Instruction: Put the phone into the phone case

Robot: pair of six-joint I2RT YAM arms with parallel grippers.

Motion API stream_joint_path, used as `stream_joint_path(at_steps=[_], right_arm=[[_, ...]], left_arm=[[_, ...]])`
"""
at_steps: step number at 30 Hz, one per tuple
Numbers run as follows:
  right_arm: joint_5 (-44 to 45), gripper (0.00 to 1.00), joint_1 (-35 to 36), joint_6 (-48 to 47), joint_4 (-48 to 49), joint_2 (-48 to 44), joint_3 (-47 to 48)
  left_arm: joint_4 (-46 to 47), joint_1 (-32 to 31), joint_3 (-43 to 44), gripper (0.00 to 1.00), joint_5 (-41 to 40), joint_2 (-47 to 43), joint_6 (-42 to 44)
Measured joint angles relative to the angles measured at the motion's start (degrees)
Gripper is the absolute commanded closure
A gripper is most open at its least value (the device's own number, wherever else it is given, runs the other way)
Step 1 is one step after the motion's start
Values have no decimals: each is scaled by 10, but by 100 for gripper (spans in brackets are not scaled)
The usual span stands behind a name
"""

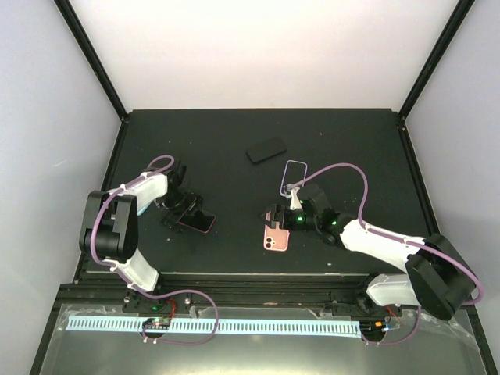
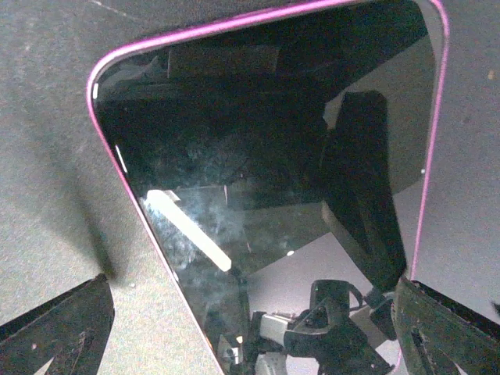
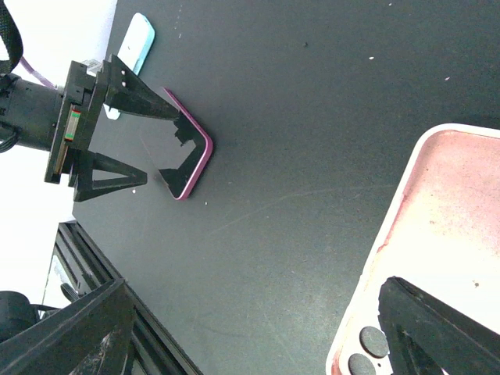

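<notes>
Phone (image 1: pixel 203 224) partly beneath left tool (image 1: pixel 181 215)

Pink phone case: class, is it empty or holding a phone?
Empty: the pink phone case shows its bare inside and camera holes; the magenta-rimmed phone lies apart from it.

Black table (image 1: pixel 234 133), dark slab (image 1: pixel 266 149), clear case (image 1: pixel 294 178)

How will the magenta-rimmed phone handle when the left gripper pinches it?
Likely rigid: the phone is a thin flat slab. Probably slippery: its glossy screen mirrors the left gripper. Lying flat on the table, it shouldn't roll, but may slide.
</notes>
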Motion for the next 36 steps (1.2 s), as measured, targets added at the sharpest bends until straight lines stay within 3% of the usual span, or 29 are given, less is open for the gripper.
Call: stream_joint_path(at_steps=[17, 36], right_arm=[[2, 14, 0, -3, 2, 0, 0], [2, 14, 0, -4, 2, -12, -14]], left_arm=[[10, 0, 32, 1, 16, 41, -3], [16, -7, 24, 1, 28, 15, -99]])
